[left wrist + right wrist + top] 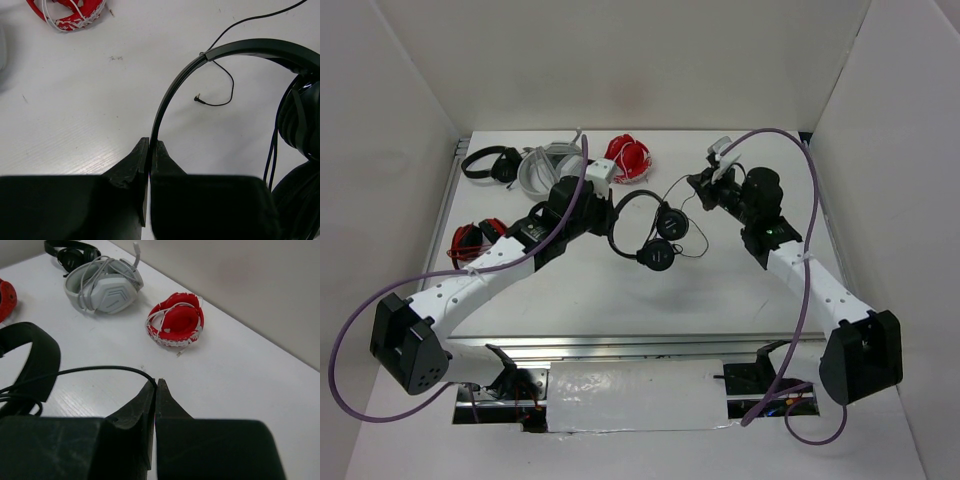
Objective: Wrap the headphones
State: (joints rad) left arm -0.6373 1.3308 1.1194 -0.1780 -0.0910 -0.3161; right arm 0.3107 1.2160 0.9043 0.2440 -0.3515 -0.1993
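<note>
Currently the headphones (669, 224) are at the middle of the bench (620, 310), between the two arms. The left pincer (151, 145) is clenched on the headband (165, 100). The right pincer (155, 385) is clenched on the thin cable (75, 370). Some strands run beside one earcup, but the plug (198, 98) lies loose on the bench. The wrap is therefore judged to be at an early stage, with most winding left.

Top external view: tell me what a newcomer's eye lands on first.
The black headphones sit mid-table, strung between both arms. The left gripper pinches the headband, and the right gripper pinches the thin cable. Next comes the bright red pair wrapped in white cord at the far edge.
</note>
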